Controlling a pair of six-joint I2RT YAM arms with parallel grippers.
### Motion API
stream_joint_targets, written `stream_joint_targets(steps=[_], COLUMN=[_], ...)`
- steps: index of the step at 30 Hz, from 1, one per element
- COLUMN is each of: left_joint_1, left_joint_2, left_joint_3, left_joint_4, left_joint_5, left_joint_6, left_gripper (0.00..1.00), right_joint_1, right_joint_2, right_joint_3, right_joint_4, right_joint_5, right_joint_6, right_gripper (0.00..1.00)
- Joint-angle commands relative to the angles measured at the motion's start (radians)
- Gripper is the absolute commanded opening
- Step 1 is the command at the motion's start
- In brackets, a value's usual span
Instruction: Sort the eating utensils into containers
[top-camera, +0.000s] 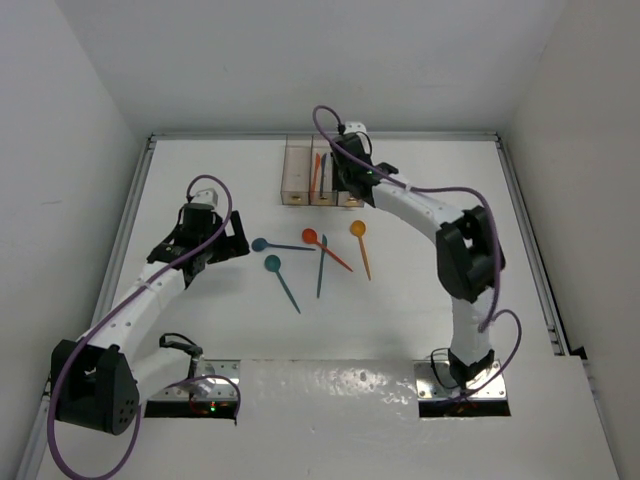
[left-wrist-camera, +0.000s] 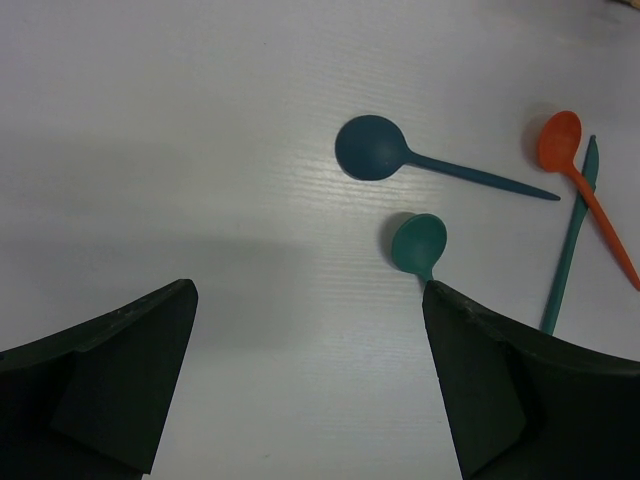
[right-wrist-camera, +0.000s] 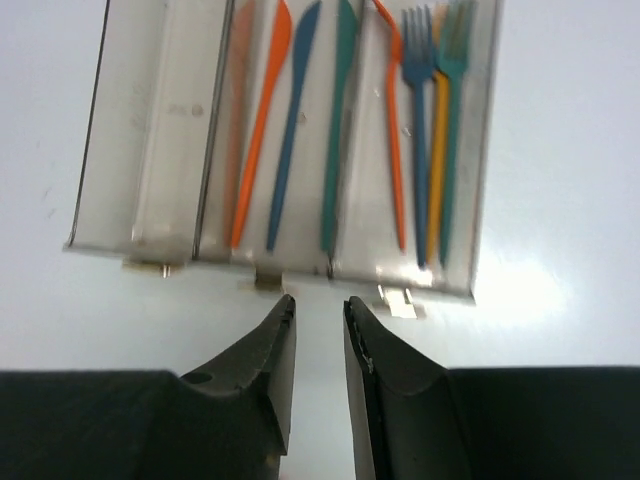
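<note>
Three clear containers (right-wrist-camera: 150, 130) stand in a row. The left one holds nothing; the middle one holds an orange knife (right-wrist-camera: 262, 120), a blue knife (right-wrist-camera: 293, 120) and a teal knife (right-wrist-camera: 340, 120); the right one holds several forks (right-wrist-camera: 420, 130). My right gripper (right-wrist-camera: 320, 305) hovers at their near edge, jaws a narrow gap apart and empty. On the table lie a dark blue spoon (left-wrist-camera: 375, 148), a teal spoon (left-wrist-camera: 420, 242), a red-orange spoon (left-wrist-camera: 560, 140), an orange spoon (top-camera: 358, 229) and a loose teal knife (left-wrist-camera: 570, 250). My left gripper (left-wrist-camera: 310, 300) stands wide open and empty, just left of the teal spoon.
The containers (top-camera: 320, 172) sit at the back middle of the white table, close to the far wall. The right arm (top-camera: 465, 250) reaches over the table's right half. Raised rails (top-camera: 130, 230) run along the table's sides.
</note>
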Motion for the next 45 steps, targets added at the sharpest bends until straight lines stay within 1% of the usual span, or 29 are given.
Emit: stream_joint_targets(steps=[1,2,6,7,11,15,23,26,29,30,31,32,35,36,39,42,43,45], left_joint_1=[-0.01,-0.01,-0.01,-0.01,-0.01,-0.01,-0.01,-0.01,-0.01,-0.01,-0.01,-0.01,-0.01,-0.01,-0.01,-0.01,-0.01,-0.01], left_joint_2=[-0.02,-0.023,-0.032,-0.037,-0.043,-0.047,-0.054,-0.058,-0.064,-0.066,-0.064,-0.066,-0.067,-0.066,-0.067,-0.067,-0.067,-0.066], left_joint_3=[0.028,0.028,0.031,0.031,0.032,0.034,0.035,0.034,0.032,0.032,0.031,0.031,0.031,0.031,0.031,0.031,0.031,0.031], left_joint_4=[0.013,0.011,0.005,0.004,-0.002,-0.009,-0.016,-0.018,-0.018,-0.018,-0.019,-0.018,-0.018,-0.018,-0.018,-0.016,-0.016,-0.015], left_joint_5=[-0.017,-0.022,-0.051,-0.057,-0.072,-0.091,-0.111,-0.114,-0.112,-0.112,-0.114,-0.112,-0.111,-0.108,-0.105,-0.101,-0.1,-0.097], left_joint_6=[-0.001,-0.004,-0.015,-0.018,-0.027,-0.036,-0.047,-0.047,-0.047,-0.047,-0.047,-0.047,-0.047,-0.046,-0.046,-0.044,-0.044,-0.044], left_gripper=[0.94,0.94,0.94,0.94,0.95,0.95,0.95,0.95,0.95,0.95,0.95,0.95,0.95,0.95,0.95,0.94,0.95,0.95], right_joint_1=[0.058,0.093,0.181,0.216,0.285,0.34,0.348,0.348,0.348,0.348,0.348,0.348,0.346,0.346,0.348,0.348,0.346,0.345], right_joint_2=[-0.162,-0.208,-0.254,-0.253,-0.236,-0.173,-0.057,-0.017,0.006,0.011,0.016,0.017,0.014,0.011,-0.026,-0.095,-0.121,-0.203], right_joint_3=[-0.114,-0.178,-0.273,-0.287,-0.341,-0.318,-0.292,-0.267,-0.26,-0.261,-0.266,-0.278,-0.307,-0.333,-0.391,-0.425,-0.434,-0.448], right_joint_4=[-0.068,-0.078,-0.184,-0.2,-0.238,-0.255,-0.212,-0.224,-0.224,-0.223,-0.223,-0.223,-0.223,-0.218,-0.191,-0.177,-0.171,-0.158], right_joint_5=[0.074,0.095,0.114,0.115,0.121,0.105,0.063,0.065,0.051,0.045,0.029,0.014,-0.021,-0.029,-0.043,-0.029,-0.029,-0.053], right_joint_6=[0.098,0.115,0.208,0.242,0.316,0.36,0.406,0.411,0.42,0.425,0.428,0.44,0.466,0.469,0.472,0.42,0.378,0.336], right_gripper=[0.26,0.28,0.34,0.36,0.38,0.38,0.38,0.35,0.29,0.25,0.23,0.16,0.05,0.0,0.0,0.0,0.0,0.0])
